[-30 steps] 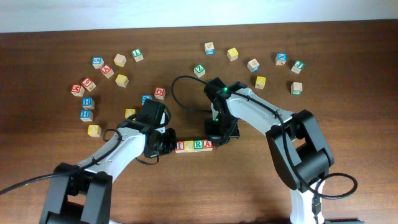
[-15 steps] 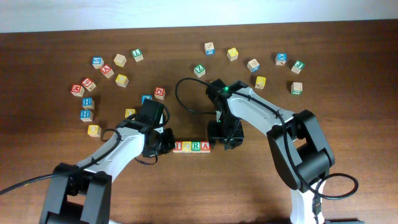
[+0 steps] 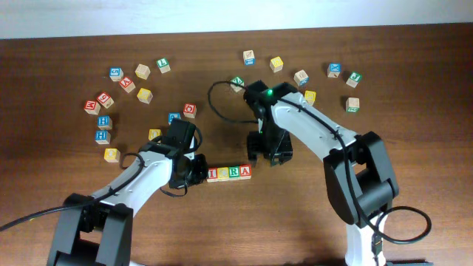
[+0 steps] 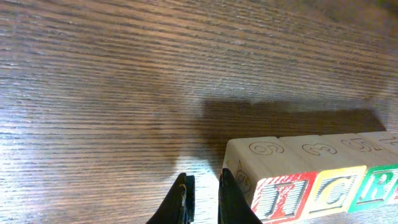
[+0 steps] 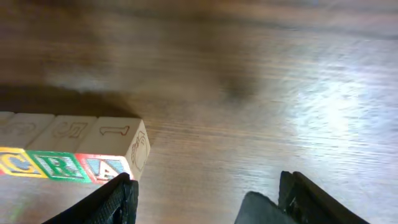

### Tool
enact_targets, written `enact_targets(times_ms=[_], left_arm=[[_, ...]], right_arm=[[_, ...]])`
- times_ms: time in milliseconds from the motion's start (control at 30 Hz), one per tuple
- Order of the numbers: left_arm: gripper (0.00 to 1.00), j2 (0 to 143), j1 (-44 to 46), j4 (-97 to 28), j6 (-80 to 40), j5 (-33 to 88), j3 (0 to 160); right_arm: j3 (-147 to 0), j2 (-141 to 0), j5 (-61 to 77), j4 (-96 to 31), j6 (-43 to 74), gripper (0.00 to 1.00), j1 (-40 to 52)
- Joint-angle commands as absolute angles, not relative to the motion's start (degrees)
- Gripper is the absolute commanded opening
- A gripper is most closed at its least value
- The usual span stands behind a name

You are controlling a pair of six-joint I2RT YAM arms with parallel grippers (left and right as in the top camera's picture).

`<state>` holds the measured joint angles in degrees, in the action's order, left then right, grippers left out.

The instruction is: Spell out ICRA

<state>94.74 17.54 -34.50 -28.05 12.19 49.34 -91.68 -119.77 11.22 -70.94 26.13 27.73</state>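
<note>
The four cubes stand in one straight row reading I (image 3: 213, 174), C (image 3: 224, 174), R (image 3: 235, 173), A (image 3: 245, 172) near the table's middle front. My left gripper (image 3: 194, 169) sits at the row's left end. In the left wrist view its jaws (image 4: 202, 196) stand nearly together with only a slit of bare table between them, and one finger (image 4: 235, 200) is right beside the red I cube (image 4: 283, 196). My right gripper (image 3: 270, 153) hovers up and right of the A cube (image 5: 106, 169). It (image 5: 205, 186) is open wide with nothing between its fingers.
Loose letter cubes lie scattered at the back left (image 3: 127, 84) and back right (image 3: 334, 70). Some are close to my arms: a red one (image 3: 190, 110), a yellow one (image 3: 154, 134), a green one (image 3: 237, 81). The table's far edge (image 3: 222, 31) runs along the top.
My right gripper has opened wide and drawn back up and away from the A end of the row. The left gripper stays at the I end, its jaws barely parted.
</note>
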Motion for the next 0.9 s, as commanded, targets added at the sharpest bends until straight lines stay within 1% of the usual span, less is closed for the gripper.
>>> enact_targets(times_ms=[0,67,133,267,400,500,600,867], left_arm=[[0.08,94.8,17.08,-34.85,-27.29,12.05,50.52],[0.1,94.8,17.08,-34.98,-27.31,12.05,50.52],[0.09,94.8,17.1,-34.96,-27.31,12.05,50.52],[0.09,94.8,17.1,-34.96,-27.31,12.05,50.52],[0.09,94.8,17.1,-34.74,-27.29,12.21,50.52],[0.09,94.8,17.1,-34.28,-27.29,12.23,50.52],[0.09,94.8,17.1,-34.06,-27.18,12.23,50.52],[0.09,94.8,17.1,-32.93,-24.47,12.88,50.52]], right_arm=[[-93.03,-119.46,9.58,-73.01,25.76,0.65,26.98],[-91.98,-119.48,9.58,-73.25,25.74,0.53,28.08],[-90.59,-119.48,9.61,-72.4,25.85,0.49,29.39],[-86.26,-119.48,9.61,-67.18,29.21,0.45,31.97],[-85.38,-119.48,11.09,-65.04,29.45,0.35,31.99],[-85.38,-119.48,13.15,-64.66,29.43,0.34,31.99],[-85.38,-119.48,13.52,-64.64,29.45,0.31,31.99],[-85.38,-119.48,15.88,-64.23,30.98,0.28,31.99]])
